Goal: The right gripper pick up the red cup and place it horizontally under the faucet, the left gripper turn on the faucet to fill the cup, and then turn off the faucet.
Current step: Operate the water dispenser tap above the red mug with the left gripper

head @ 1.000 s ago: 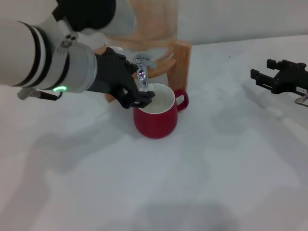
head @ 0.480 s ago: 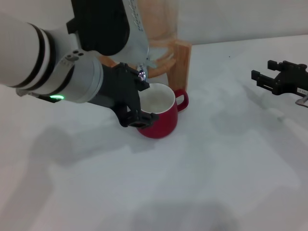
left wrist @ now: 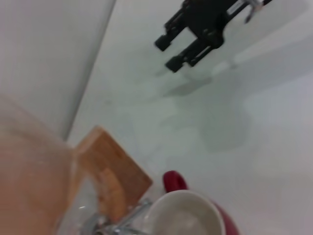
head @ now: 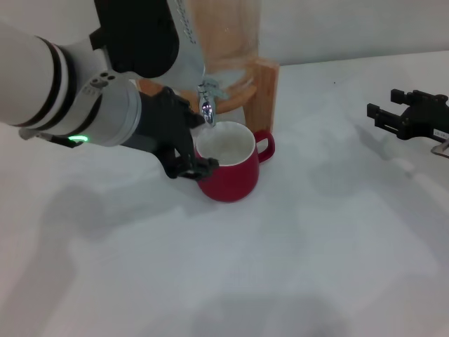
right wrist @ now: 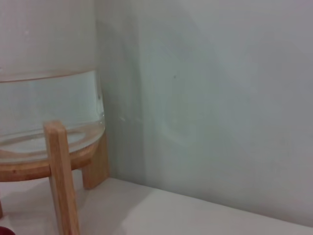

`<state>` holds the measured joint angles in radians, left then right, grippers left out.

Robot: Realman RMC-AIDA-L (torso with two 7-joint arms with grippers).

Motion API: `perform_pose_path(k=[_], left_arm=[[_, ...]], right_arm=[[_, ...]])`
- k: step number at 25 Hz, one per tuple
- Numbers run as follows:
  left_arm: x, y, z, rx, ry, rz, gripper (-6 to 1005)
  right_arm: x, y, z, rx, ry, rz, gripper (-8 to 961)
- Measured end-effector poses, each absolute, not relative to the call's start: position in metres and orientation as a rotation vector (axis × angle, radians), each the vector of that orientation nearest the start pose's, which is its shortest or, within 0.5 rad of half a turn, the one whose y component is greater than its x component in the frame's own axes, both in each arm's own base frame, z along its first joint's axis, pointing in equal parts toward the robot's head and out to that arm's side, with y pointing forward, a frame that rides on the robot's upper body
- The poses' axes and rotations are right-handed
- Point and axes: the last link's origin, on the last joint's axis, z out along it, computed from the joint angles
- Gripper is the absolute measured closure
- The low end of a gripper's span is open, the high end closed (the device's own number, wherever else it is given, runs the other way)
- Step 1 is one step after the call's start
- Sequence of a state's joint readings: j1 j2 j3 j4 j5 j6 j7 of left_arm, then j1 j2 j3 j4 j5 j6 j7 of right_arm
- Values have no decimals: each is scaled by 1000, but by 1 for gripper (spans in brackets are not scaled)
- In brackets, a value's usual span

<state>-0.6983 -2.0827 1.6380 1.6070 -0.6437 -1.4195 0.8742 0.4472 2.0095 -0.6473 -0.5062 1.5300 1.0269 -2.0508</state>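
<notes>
The red cup (head: 231, 179) stands upright on the white table, its white inside open under the spout of the chrome faucet (head: 205, 105). The faucet is fixed to the clear glass jar (head: 224, 42) on its wooden stand (head: 266, 88). My left gripper (head: 195, 140), on the green-lit arm, is open beside the cup's left rim, just left of the faucet, and holds nothing. In the left wrist view the cup (left wrist: 188, 220) and faucet (left wrist: 115, 225) sit close below. My right gripper (head: 384, 105) is open and empty at the far right; it also shows in the left wrist view (left wrist: 167, 53).
The white table (head: 316, 246) spreads in front and to the right of the cup. A pale wall stands behind the jar. The right wrist view shows the jar (right wrist: 49, 107) with liquid and a stand leg (right wrist: 61, 176).
My left gripper dipped down in front of the cup's left side, then drew back a little left and up. The cup and the right arm have not moved.
</notes>
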Motion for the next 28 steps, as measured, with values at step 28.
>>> perform_pose_path(k=[28], left_arm=[[-55, 358, -30, -2722, 152, 299, 366]], right_arm=[[348, 368, 56, -2030, 676, 519, 365]])
